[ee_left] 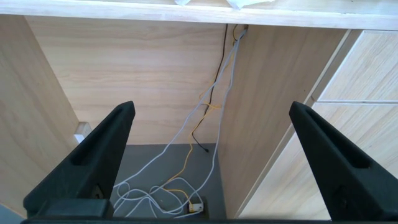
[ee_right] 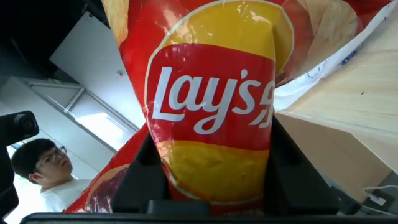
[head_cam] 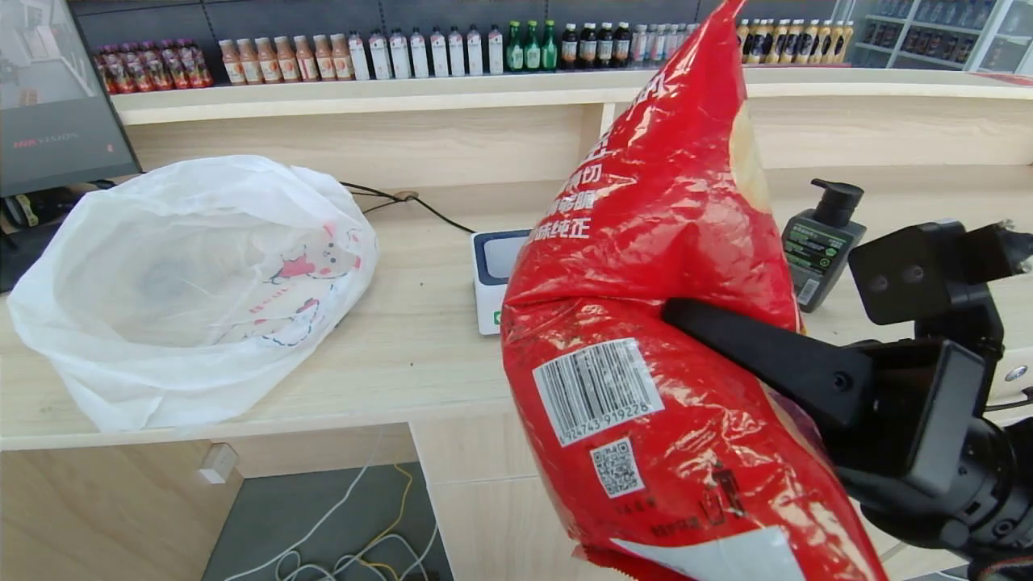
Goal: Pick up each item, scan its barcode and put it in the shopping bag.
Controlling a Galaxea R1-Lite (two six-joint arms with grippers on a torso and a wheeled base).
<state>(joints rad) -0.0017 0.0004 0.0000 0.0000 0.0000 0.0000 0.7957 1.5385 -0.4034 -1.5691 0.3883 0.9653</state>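
Crisps, in a big red bag (head_cam: 646, 266), hang in the air before the light wooden surface (head_cam: 420, 339), held well above its front edge by the right gripper (head_cam: 694, 323); the bag stands roughly upright and leans a little, its top up near the row of bottles (head_cam: 452, 52) on the back shelf; the head view shows its back, with a white barcode label (head_cam: 597, 387) and a small square code just beneath it, and one black finger crossing the bag's waist, where the foil is creased inward; the right wrist view shows the other face of the bag (ee_right: 211, 124), red with a yellow round panel, and both fingers (ee_right: 140, 177) pressed against its two sides, so they are clamped on it; the white plastic shopping bag (head_cam: 194, 282) lies on the surface at the robot's left, its mouth wide and facing the robot; the small white scanner (head_cam: 494, 274) sits on the surface between the shopping bag and the crisps, partly hidden by the red bag; a dark pump bottle (head_cam: 819, 242) stands farther right; a monitor (head_cam: 48, 97) stands at the far left; the left gripper (ee_left: 211, 112) is low, facing the recess under the surface, where loose cables (ee_left: 180, 186) lie on the grey floor; its fingers stand wide apart with nothing between them.
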